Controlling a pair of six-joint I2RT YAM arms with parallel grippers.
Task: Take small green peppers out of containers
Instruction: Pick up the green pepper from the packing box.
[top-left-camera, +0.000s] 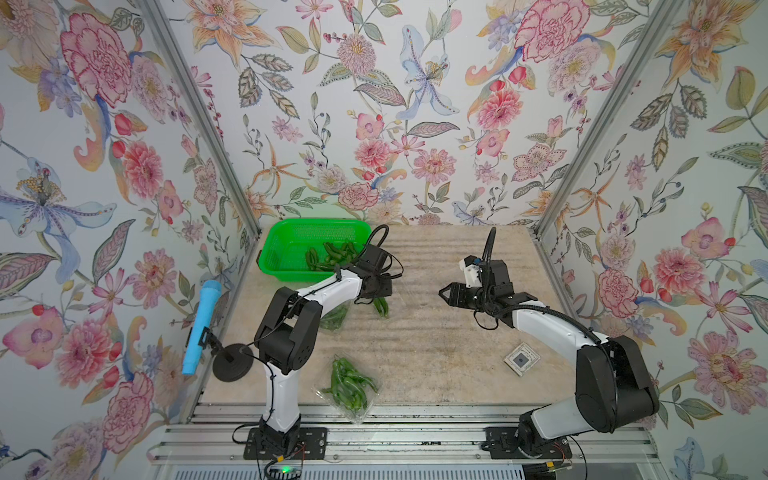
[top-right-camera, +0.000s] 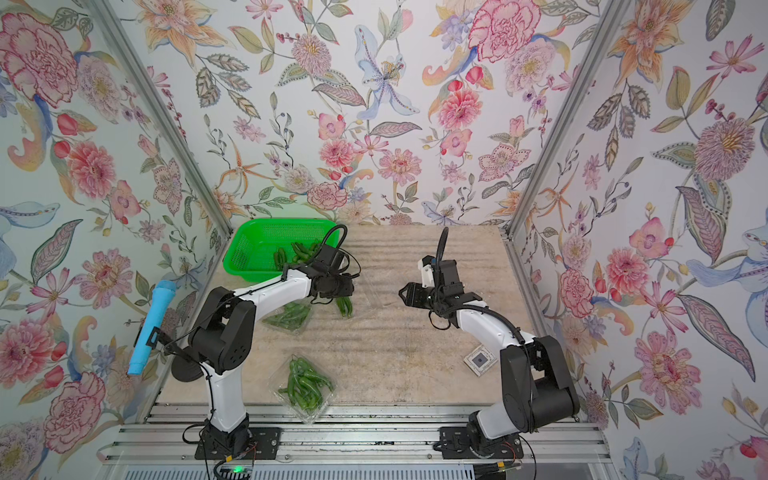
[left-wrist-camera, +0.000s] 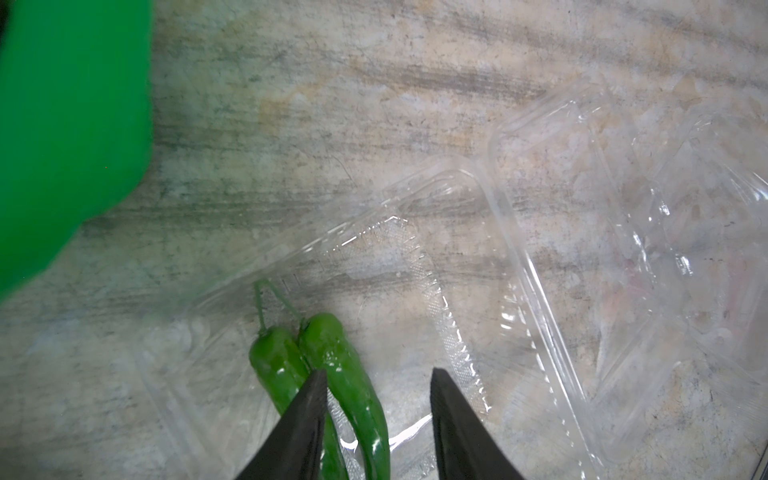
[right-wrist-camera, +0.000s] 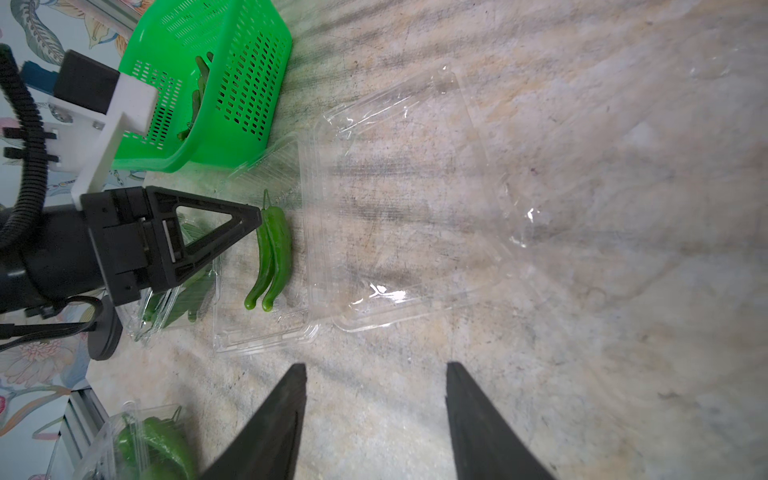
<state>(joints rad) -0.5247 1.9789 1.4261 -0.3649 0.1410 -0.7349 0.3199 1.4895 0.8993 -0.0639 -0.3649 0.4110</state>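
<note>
At the front edge of the table (top-left-camera: 436, 340), a clear pack (top-left-camera: 358, 409) sits full of peppers (top-left-camera: 347, 380). Beyond, the left arm (top-left-camera: 332, 286) arches forward, wrist bent down, its left gripper (left-wrist-camera: 377, 370) unclenched over two peppers (right-wrist-camera: 280, 249) lying side by side in an open pack (right-wrist-camera: 266, 338), stems toward the far green basket (top-left-camera: 282, 245), tips toward the front. The right gripper (right-wrist-camera: 375, 365), slanting down, empty, jaws apart, faces them.

Bright even light, blur nr edges
</note>
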